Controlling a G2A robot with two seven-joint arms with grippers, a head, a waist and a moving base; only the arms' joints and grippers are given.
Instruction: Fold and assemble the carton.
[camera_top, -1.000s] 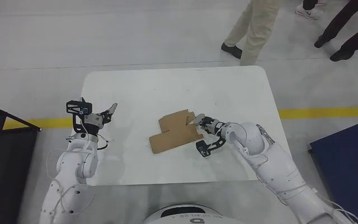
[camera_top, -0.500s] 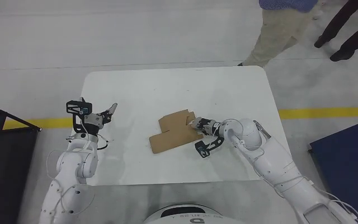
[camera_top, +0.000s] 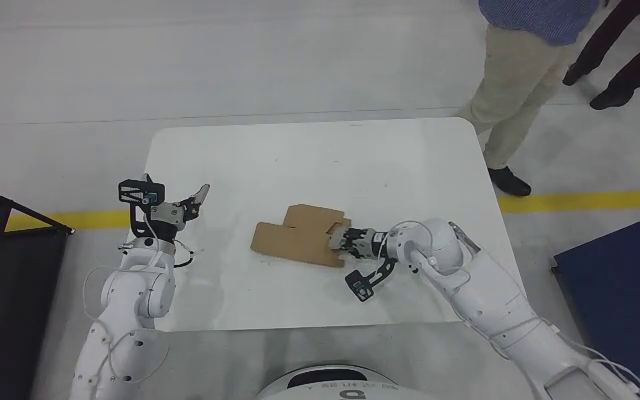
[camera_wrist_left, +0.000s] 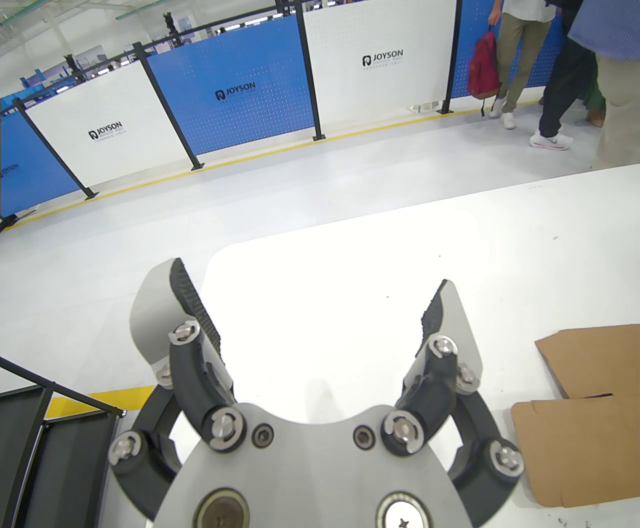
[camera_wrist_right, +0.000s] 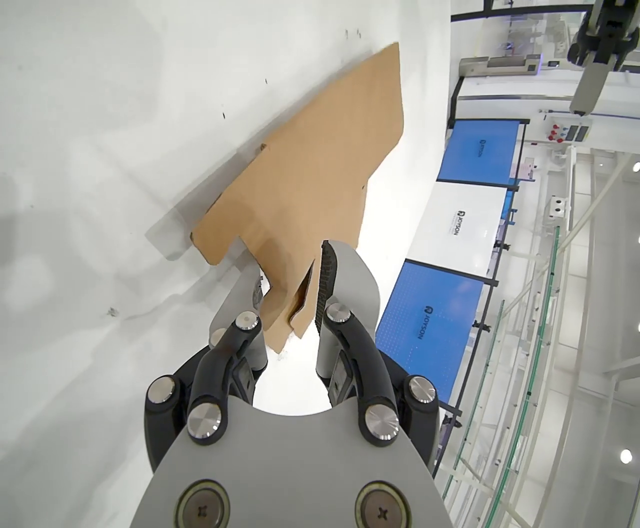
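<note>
**A:** How far along is the folding?

**B:** Hardly begun, as far as I can judge. The flat brown cardboard carton (camera_top: 297, 235) lies spread on the rounded white table (camera_top: 300, 150). It is a stepped sheet with no wall raised and no flap tucked. Every fold and the whole assembly seem still to be done.

**A:** Is anything holding it?

**B:** Yes. The right gripper (camera_wrist_right: 290, 295), a silver and black two-fingered clamp, is pinching a small tab at the carton's near edge. One ridged pad is on each face of the tab. The rest of the sheet runs straight out beyond its fingertips, and the held corner is lifted slightly off the table.

**A:** And the other one?

**B:** The left gripper (camera_wrist_left: 310, 290), of the same build, has its fingers spread wide with nothing between them. It hangs above bare table. The carton lies well apart from it, off to the side of one finger, toward the right gripper.

**A:** What is there, counted?

**B:** There is one carton, in a single piece. There are two grippers, one of them busy and one free. There is one table.
</note>
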